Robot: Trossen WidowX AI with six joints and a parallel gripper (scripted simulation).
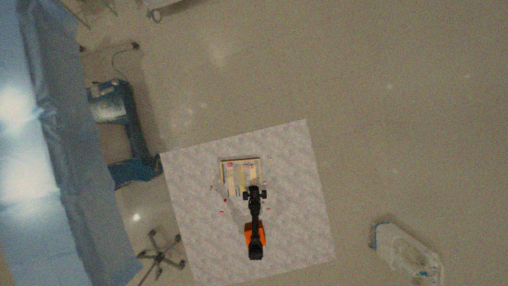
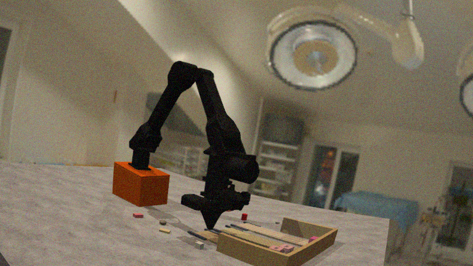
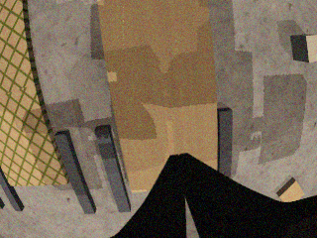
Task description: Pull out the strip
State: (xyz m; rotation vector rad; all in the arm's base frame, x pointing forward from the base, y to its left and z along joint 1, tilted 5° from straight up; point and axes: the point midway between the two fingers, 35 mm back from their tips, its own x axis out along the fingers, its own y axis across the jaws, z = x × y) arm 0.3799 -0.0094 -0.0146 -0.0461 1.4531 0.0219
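Gripper [image 1: 253,190] [image 2: 210,227] [image 3: 178,162], one, black: closed, nothing between the fingertips; pointed down at the open end of the wooden tray [image 1: 239,159] [image 2: 250,249], over the outer part of the plain strip [image 1: 253,173] [image 2: 207,236] [image 3: 168,119]; dark rails [image 2: 196,235] [image 3: 114,169], lying lengthwise, flanked that strip outside the tray's open end, narrowing side access.

White block [image 1: 264,183] [image 2: 199,245] [image 3: 304,48], outside the tray, plain-strip side; tan block [image 2: 164,230] [image 3: 291,190], same side, nearer the orange base [image 1: 248,230] [image 2: 153,189]; red cylinder [image 1: 224,200] [image 2: 244,217], beyond the open end, striped-strip side.

Tray, three-walled: contained the plain strip along one side, crosshatched strip [image 1: 241,177] [image 2: 254,233] [image 3: 12,99] midway, striped strip [image 1: 230,179] [image 2: 275,234] opposite; magenta cube [image 1: 229,164] [image 2: 313,239] on the striped strip's inner end; two pink cubes [image 1: 252,165] [image 2: 287,247], dark-marked, by the far wall, plain-strip side; exact letters too small to tell.
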